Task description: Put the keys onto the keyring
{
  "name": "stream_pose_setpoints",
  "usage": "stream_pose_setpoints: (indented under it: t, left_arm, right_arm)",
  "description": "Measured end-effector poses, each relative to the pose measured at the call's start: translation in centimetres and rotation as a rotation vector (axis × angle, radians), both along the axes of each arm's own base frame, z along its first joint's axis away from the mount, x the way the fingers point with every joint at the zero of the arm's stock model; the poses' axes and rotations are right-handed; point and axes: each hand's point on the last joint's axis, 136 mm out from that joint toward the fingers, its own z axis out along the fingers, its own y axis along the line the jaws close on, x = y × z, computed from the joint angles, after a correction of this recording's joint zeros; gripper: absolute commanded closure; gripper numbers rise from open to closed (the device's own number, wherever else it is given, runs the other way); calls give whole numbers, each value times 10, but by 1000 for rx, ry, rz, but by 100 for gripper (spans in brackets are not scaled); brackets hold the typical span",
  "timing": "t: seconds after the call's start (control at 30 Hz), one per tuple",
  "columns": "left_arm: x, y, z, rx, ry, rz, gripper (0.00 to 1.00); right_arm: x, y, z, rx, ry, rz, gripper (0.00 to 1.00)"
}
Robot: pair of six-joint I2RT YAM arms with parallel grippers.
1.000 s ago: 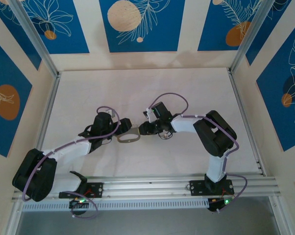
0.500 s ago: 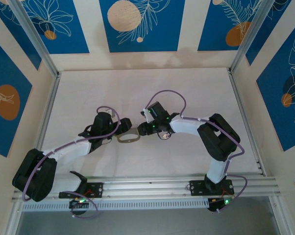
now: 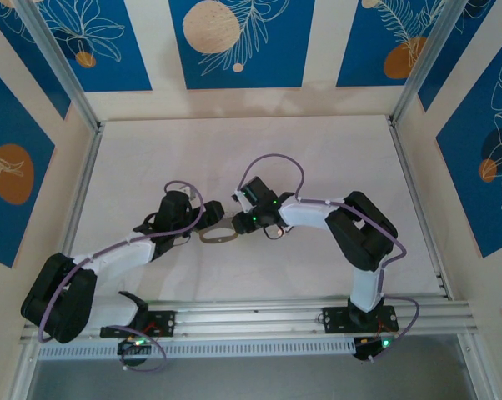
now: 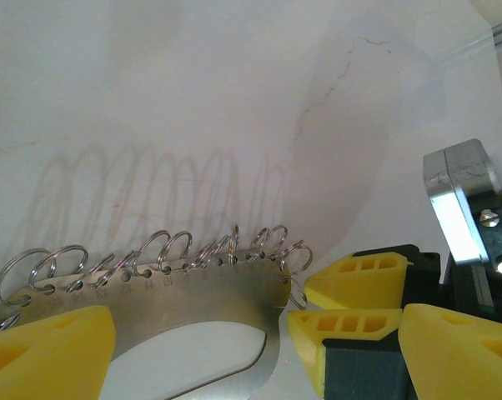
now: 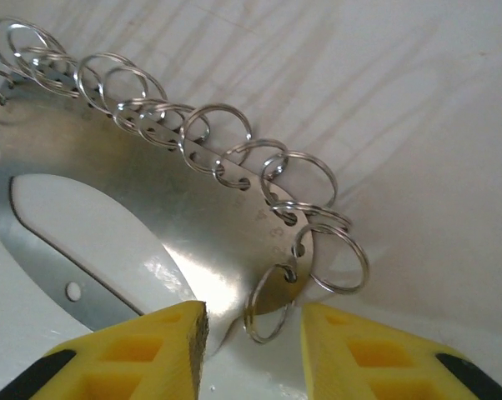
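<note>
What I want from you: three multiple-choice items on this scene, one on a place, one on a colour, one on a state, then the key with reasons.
1. Seen from above, the keyring lies:
A) against the back wall
B) between the left claw and the right claw
C) on the near rail

2. The right claw's fingers are:
A) red
B) green
C) yellow

3. In the right wrist view, those fingers stand:
A) apart, with a split ring in the gap
B) pressed together, nothing between
C) clamped on a cable

Key:
1 B, the loop sits with a claw at each end.
2 C, both fingers show yellow.
3 A, a gap shows between the fingers, with the end ring hanging in it.
</note>
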Motion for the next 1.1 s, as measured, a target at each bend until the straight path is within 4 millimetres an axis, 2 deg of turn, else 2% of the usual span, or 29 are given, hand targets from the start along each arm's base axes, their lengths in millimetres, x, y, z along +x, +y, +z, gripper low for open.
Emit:
stream_pose_setpoints:
  t: [0.43,0.67,0.87,1.1]
  left_arm:
    - [0,0,0,-6,4,6,12]
    - [1,-1,1,-10,-1,6,12]
    - [1,-1,1,-10,-1,6,12]
    - [1,-1,2,-12,-4,6,12]
  right_arm:
    - [3,-2,-1,-13,-10,-3,76]
    - [5,-3,-2,-15,-9,-7,86]
    - [7,-4,-5,-17,-4,-7,100]
    - [11,-8,-4,-17,-7,-17,100]
